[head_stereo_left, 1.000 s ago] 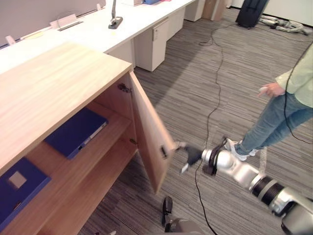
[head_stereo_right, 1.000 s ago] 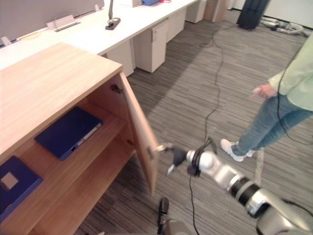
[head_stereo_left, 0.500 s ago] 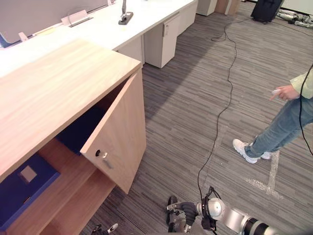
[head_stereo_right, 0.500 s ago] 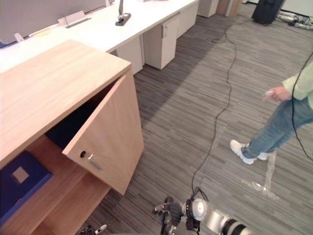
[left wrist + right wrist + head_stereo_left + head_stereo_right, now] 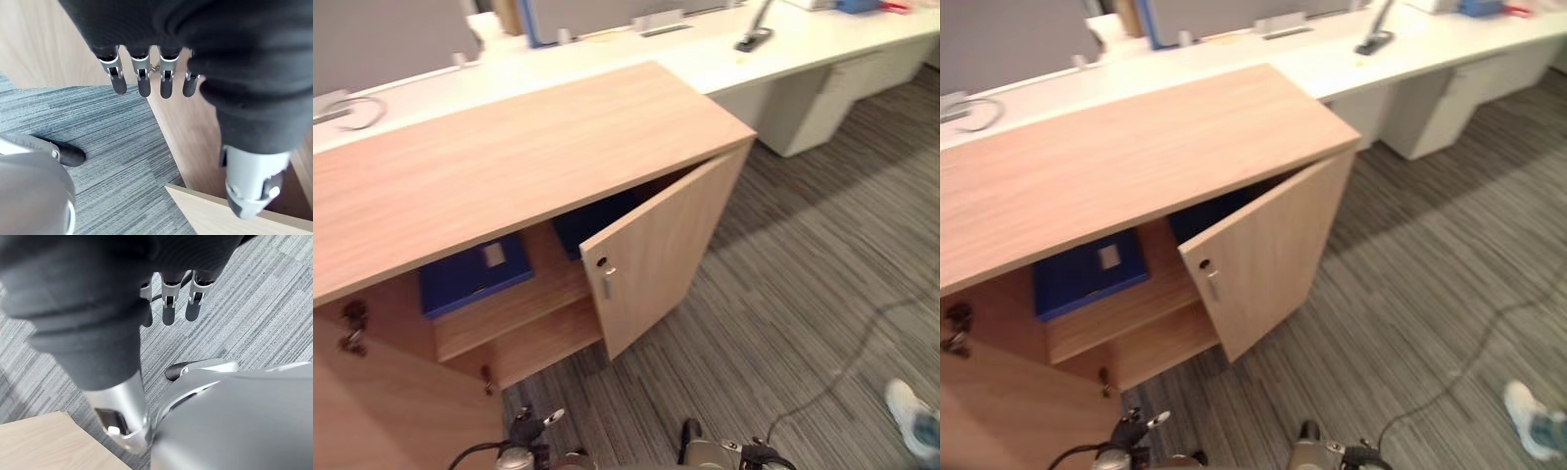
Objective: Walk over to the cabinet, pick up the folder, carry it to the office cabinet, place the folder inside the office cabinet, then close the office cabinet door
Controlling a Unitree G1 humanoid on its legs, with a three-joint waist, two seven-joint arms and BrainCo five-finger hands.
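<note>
The wooden office cabinet [image 5: 509, 157] stands before me. Its right door [image 5: 661, 250] is ajar, with a small metal handle [image 5: 607, 284] on the free edge. Its left door [image 5: 391, 401] hangs open at the lower left. A blue folder [image 5: 475, 274] lies flat on the upper shelf, and a second blue folder [image 5: 597, 215] shows partly behind the right door. My left hand [image 5: 142, 78] hangs low by the left door, fingers straight, holding nothing. My right hand [image 5: 169, 303] hangs over the carpet, fingers relaxed and empty.
A long white desk [image 5: 724, 59] runs behind the cabinet, with a white drawer unit [image 5: 822, 98] under it at the right. A person's white shoe [image 5: 911, 426] is on the grey carpet at the lower right.
The right door has swung from wide open to ajar. My right hand left the door and dropped to my side. The camera has turned left, so more of the cabinet front shows.
</note>
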